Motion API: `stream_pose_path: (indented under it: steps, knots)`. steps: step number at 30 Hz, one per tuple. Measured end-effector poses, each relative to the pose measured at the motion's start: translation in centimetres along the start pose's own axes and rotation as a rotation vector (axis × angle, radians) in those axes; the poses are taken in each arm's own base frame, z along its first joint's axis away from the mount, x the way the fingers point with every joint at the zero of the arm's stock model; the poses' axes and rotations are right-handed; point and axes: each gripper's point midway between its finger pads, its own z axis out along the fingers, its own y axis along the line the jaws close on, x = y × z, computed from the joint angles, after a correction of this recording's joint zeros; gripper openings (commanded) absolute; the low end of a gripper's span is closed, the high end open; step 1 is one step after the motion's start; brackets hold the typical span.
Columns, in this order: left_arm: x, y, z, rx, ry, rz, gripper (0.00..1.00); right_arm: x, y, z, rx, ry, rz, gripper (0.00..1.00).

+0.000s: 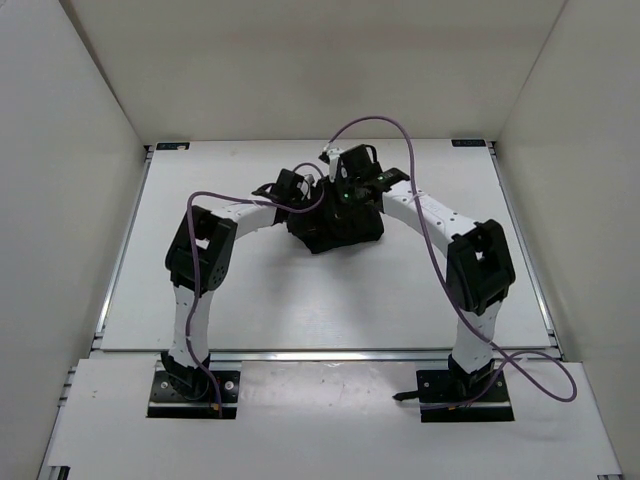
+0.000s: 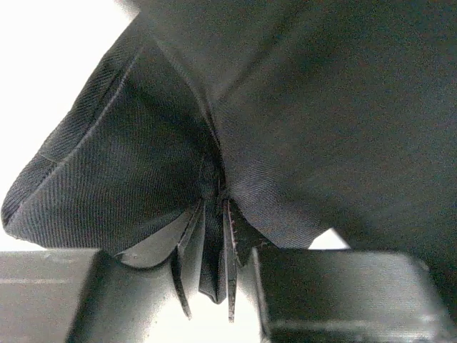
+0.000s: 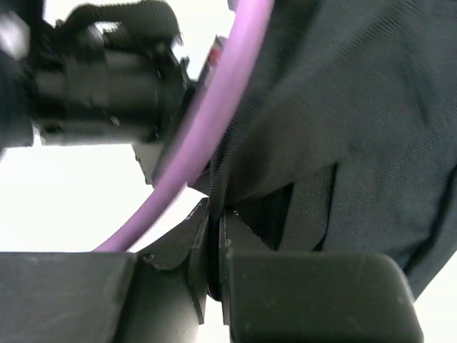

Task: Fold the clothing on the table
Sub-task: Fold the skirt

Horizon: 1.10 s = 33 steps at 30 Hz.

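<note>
**A:** Where is the clothing (image 1: pixel 335 230) sitting?

**B:** It is lying bunched in a dark heap on the white bench (image 1: pixel 300 300), toward the far middle and well away from the arm bases. Both wrists are crowding in over its far side.

**A:** Which way is it pointing?

**B:** The heap is spreading a bit wider from left to right than from near to far. Beyond that it is too crumpled for me to tell a long axis or a heading.

**A:** What is the left end effector (image 2: pixel 214 268) doing?

**B:** Several pleated folds are hanging down between its fingers (image 2: pixel 335 300), with slivers of light showing between them. I cannot tell whether it is pinching them or only standing around them.

**A:** And the right end effector (image 3: pixel 214 246)?

**B:** Its jaws are pressing almost together, clamping a thin edge of the cloth, and the rest is draping up and off to the right.

**A:** Is anything else near it?

**B:** A purple cable (image 3: pixel 214 121) is curving past just beside that edge, and white walls (image 1: pixel 60 200) are enclosing the bench.
</note>
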Motion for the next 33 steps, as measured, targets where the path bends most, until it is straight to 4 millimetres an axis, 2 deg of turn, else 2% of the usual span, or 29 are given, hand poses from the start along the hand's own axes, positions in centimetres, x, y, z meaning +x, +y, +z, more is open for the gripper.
stream_pose_path:
  steps: [2,5,7,8,10,11,13,14,16,17,20,21,22,25,27,29,30,33]
  knots:
    - [0.0,0.2,0.0,0.027,-0.001,-0.025,0.28,0.8,0.3,0.6,-0.014,0.02,0.017,0.04]
    - [0.1,0.3,-0.1,0.066,-0.01,-0.053,0.29,1.8,0.9,1.1,-0.039,0.041,0.04,0.09]
    - [0.3,0.3,-0.2,0.083,-0.017,-0.06,0.31,2.1,1.2,1.3,-0.054,0.047,0.062,0.26]
    - [0.4,0.3,-0.3,0.09,-0.017,-0.066,0.31,2.2,1.4,1.6,-0.066,0.047,0.074,0.41]
    - [0.7,0.5,-0.6,0.101,-0.017,-0.08,0.33,2.2,1.7,1.9,-0.085,0.048,0.099,0.57]
    - [0.9,0.6,-0.8,0.103,-0.015,-0.09,0.34,2.3,1.7,2.1,-0.092,0.05,0.111,0.61]
    - [1.3,1.1,-1.4,0.103,-0.008,-0.114,0.45,2.3,1.6,2.3,-0.099,0.052,0.131,0.75]
    - [1.5,1.4,-1.9,0.103,-0.005,-0.129,0.48,2.3,1.6,2.3,-0.098,0.05,0.14,0.76]
    - [1.8,2.1,-3.0,0.088,-0.002,-0.14,0.62,1.7,1.1,2.1,-0.092,0.031,0.15,0.78]
    - [2.1,2.6,-3.7,0.08,0.001,-0.151,0.65,1.5,0.9,1.9,-0.09,0.024,0.154,0.78]
    - [1.9,4.8,-6.7,0.043,-0.021,-0.203,0.88,0.3,-0.8,0.6,-0.064,-0.018,0.187,0.71]
    - [1.4,5.6,-8.0,0.032,-0.044,-0.22,0.9,-0.2,-1.8,0.0,-0.047,-0.044,0.2,0.7]
    - [0.6,6.1,-9.4,0.025,-0.075,-0.234,0.94,-0.6,-2.9,-0.8,-0.031,-0.07,0.219,0.63]
    - [-2.4,7.2,-13.4,-0.005,-0.198,-0.241,0.95,-1.1,-6.3,-3.3,0.026,-0.131,0.281,0.46]
    - [-3.7,6.6,-15.4,-0.005,-0.258,-0.213,0.94,-0.9,-8.5,-4.5,0.07,-0.158,0.314,0.43]
    - [-4.6,5.0,-16.7,0.014,-0.298,-0.166,0.93,-0.3,-9.7,-4.8,0.096,-0.159,0.335,0.49]
    - [-4.8,4.3,-17.0,0.024,-0.308,-0.143,0.92,0.1,-10.0,-4.7,0.103,-0.153,0.341,0.55]
    - [-4.1,1.9,-16.6,0.064,-0.296,-0.084,0.87,1.6,-10.0,-4.4,0.105,-0.109,0.355,0.64]
